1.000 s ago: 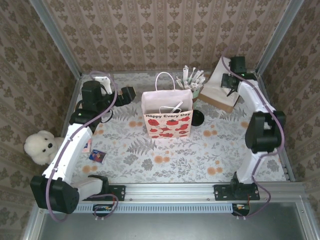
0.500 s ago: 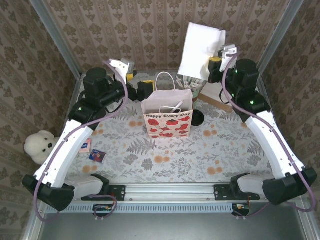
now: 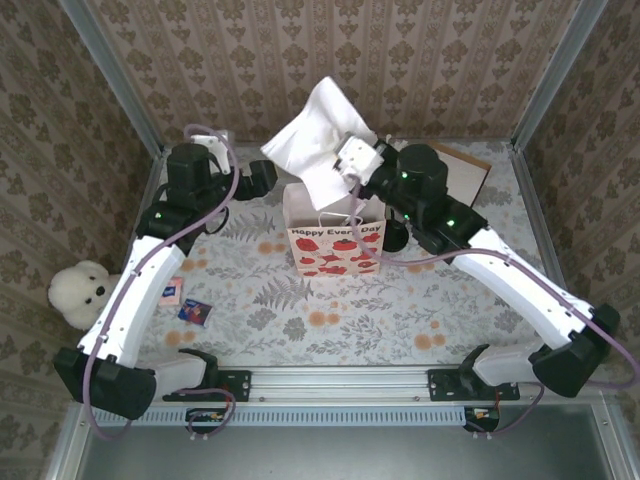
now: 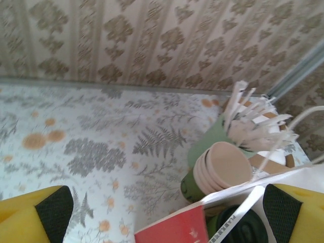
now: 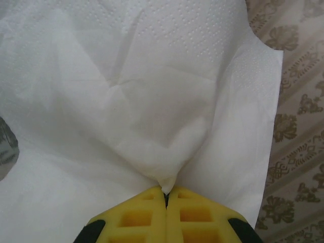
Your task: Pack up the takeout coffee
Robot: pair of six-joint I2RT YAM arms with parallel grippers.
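Beside gift bag [image 3: 335, 248], green cup [image 4: 215, 135] holding white sticks [image 4: 250, 119], stacked paper cups alongside

lower part of stacked paper cups hidden behind gift bag [image 4: 172, 232] rim, bag cut off at bottom edge, black disc [image 4: 245, 229] partly covered

I see a white napkin [image 5: 152, 101], my yellow right hand [image 5: 166, 192], stacked green paper cups [image 4: 220, 169] with cream insides, red strawberries on the pale gift bag [image 3: 336, 248], and grey ferns and orange flowers across the desk [image 3: 400, 310].

The napkin [image 5: 126, 91] is thin dimpled paper; the takeout coffee cup [image 4: 225, 167] and gift bag [image 3: 335, 248] matt paper; the toy [image 3: 82, 292] fluffy plush.
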